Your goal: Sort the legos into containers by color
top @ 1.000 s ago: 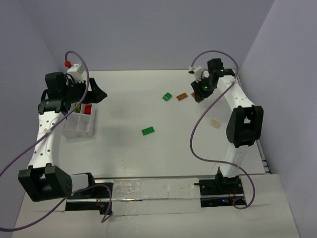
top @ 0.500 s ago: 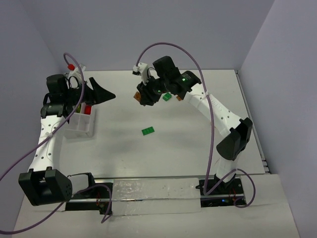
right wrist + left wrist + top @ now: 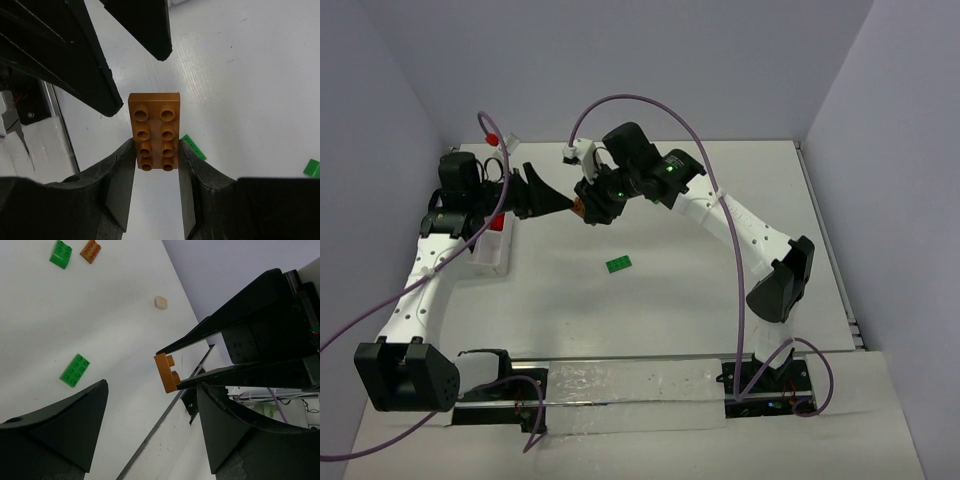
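My right gripper (image 3: 584,210) is shut on an orange lego (image 3: 154,131) and holds it in the air left of centre, studs facing its wrist camera. My left gripper (image 3: 552,198) is open and empty, its tips pointing at the orange lego (image 3: 166,372) and just short of it. The containers box (image 3: 492,252) stands at the left, partly under my left arm, with a red lego (image 3: 498,222) in a far compartment. A green lego (image 3: 618,264) lies mid-table. The left wrist view shows another green lego (image 3: 60,253), an orange lego (image 3: 90,250) and a tan lego (image 3: 160,302) on the table.
My right arm (image 3: 740,225) reaches across the back of the table from the right. The left gripper's black fingers (image 3: 135,25) fill the top left of the right wrist view. Grey walls close the back and sides.
My right arm swung left from the far right, carrying the orange lego to the left of centre. My left gripper moved right, off the box, and now faces the lego.
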